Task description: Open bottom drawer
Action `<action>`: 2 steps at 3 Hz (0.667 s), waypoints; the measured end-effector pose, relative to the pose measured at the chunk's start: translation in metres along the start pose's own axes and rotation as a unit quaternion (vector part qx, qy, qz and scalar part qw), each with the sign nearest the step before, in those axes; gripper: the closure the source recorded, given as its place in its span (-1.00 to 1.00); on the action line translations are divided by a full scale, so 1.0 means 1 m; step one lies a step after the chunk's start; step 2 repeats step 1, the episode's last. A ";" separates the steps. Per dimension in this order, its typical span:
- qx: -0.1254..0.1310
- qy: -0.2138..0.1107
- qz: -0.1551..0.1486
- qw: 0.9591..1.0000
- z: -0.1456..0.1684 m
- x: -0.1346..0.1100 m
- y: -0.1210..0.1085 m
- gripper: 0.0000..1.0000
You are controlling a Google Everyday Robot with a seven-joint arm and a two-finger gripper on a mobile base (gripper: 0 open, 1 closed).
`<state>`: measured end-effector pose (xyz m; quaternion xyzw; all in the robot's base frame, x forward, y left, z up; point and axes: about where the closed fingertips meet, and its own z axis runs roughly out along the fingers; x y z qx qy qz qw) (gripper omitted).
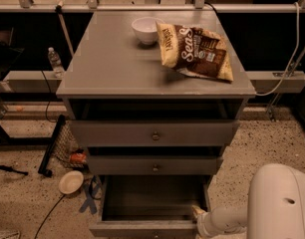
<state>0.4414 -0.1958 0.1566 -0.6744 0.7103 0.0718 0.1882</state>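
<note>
The grey cabinet (142, 63) has three drawers. The bottom drawer (152, 203) stands pulled far out, its plain grey box showing and its front edge (142, 229) at the lower edge of the view; its knob is just in view there. The middle drawer (155, 166) and the top drawer (153, 133) each stand slightly out, with round knobs. My gripper (197, 214) is at the bottom drawer's front right corner, at the end of the white arm (227, 220).
A white bowl (145, 30) and a chip bag (195, 51) lie on the cabinet top. On the floor to the left are a tan bowl (71, 181), a black mesh basket (68, 146) and cables; a water bottle (55, 62) stands at the grey rail behind. My white arm housing (279, 203) fills the lower right.
</note>
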 end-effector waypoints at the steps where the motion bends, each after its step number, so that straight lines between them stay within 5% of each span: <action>1: 0.010 0.002 -0.009 1.000 -0.018 -0.005 -0.008 -1.00; 2: 0.010 0.002 -0.009 1.000 -0.018 -0.005 -0.008 -1.00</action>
